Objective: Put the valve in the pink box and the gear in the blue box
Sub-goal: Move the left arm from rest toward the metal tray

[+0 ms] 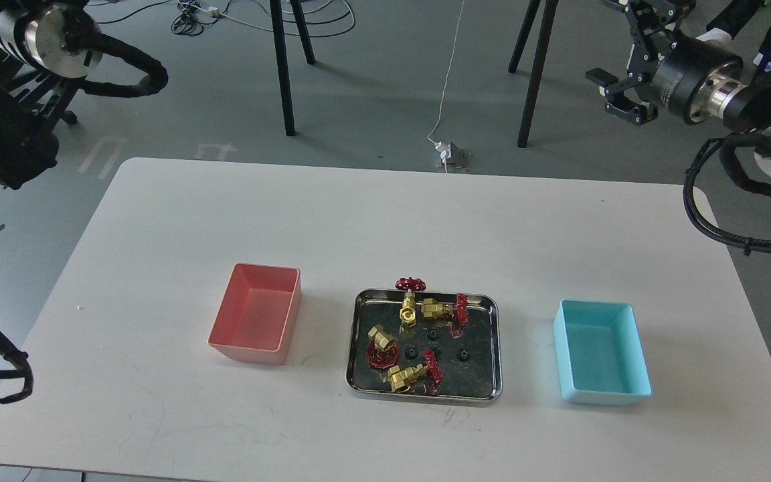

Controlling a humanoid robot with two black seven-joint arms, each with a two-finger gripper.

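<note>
Valves: four brass ones with red handwheels, e.g. valve (407, 375), lie in the steel tray (492, 348) mid-bench (385, 214).
Gears: gear (464, 353) and other small black ones sit among them.
Pink box (256, 313): left of the tray.
Blue box (601, 352): right of it.
Right pincer (616, 60): raised beyond the bench's far right corner, spread, holding nothing.
Left pincer: out of view.
</note>
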